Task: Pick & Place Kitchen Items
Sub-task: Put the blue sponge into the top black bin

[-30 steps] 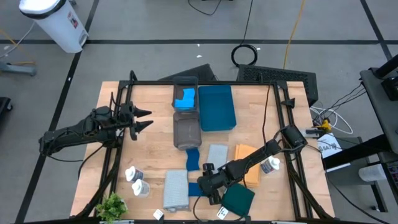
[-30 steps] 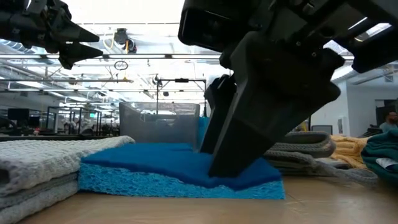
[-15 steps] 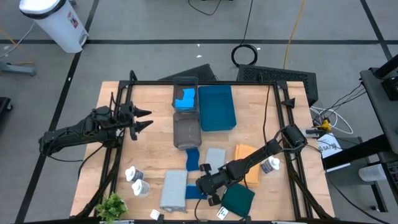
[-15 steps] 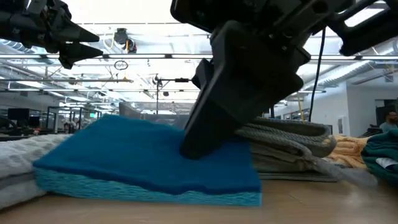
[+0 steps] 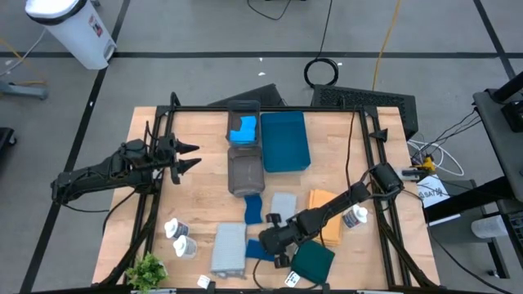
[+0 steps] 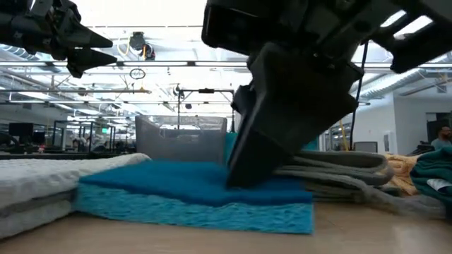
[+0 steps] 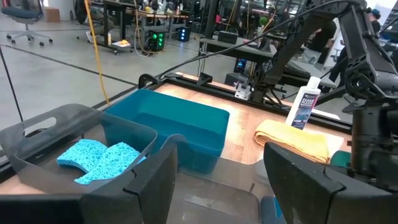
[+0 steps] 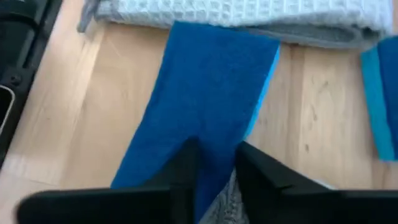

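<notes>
A bright-blue sponge lies on the table near the front edge, beside a folded grey cloth. My right gripper is down on it, fingers nearly together with sponge between them. My left gripper is open and empty, raised over the table's left part. A second blue sponge lies just beyond on the table, and two more lie in the grey tray. My right gripper has the sponge's end nearest the arm between its two fingers. The fingers come slanting down from above and from the table's right. The sponge lies flat on the table on its paler underside.
A teal tray stands next to the grey one. A pale cloth, an orange cloth, a dark teal cloth and a white bottle lie around the right arm. Two bottles and a plant stand front left.
My right gripper has stayed on the sponge. Half a second ago the sponge was tipped up on one side under the fingers and shifted toward the table's left. It now lies flat again, a little to the left of where it lay a second ago.
</notes>
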You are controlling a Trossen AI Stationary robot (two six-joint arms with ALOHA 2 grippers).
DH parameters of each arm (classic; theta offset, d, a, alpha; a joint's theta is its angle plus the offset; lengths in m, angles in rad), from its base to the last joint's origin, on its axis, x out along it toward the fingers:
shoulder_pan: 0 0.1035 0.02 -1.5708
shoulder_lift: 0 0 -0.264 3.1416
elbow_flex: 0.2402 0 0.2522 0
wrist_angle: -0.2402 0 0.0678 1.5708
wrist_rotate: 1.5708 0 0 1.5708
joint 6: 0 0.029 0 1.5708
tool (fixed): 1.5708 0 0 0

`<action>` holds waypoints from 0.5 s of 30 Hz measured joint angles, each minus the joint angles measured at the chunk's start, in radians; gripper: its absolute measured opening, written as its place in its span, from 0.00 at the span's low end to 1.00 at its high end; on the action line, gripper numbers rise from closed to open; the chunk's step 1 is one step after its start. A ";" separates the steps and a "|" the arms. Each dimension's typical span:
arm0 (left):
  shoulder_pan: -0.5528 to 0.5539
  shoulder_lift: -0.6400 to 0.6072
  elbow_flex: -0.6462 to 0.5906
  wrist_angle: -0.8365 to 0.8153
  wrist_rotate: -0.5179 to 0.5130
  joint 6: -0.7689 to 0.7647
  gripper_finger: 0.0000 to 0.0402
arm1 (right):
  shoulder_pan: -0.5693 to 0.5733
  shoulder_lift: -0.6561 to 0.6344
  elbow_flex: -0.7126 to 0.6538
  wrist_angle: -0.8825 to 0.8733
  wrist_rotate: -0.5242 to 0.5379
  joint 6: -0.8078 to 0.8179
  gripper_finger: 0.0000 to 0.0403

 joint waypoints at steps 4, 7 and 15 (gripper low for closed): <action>0.000 0.000 0.000 0.000 0.000 0.000 0.61 | 0.002 -0.054 -0.003 -0.032 -0.025 -0.010 0.45; 0.000 0.000 0.000 0.004 0.000 0.000 0.61 | 0.002 -0.096 -0.002 -0.037 -0.020 0.002 0.58; 0.000 0.000 0.000 0.032 0.000 -0.006 0.61 | -0.005 -0.059 -0.002 0.061 -0.025 0.055 0.75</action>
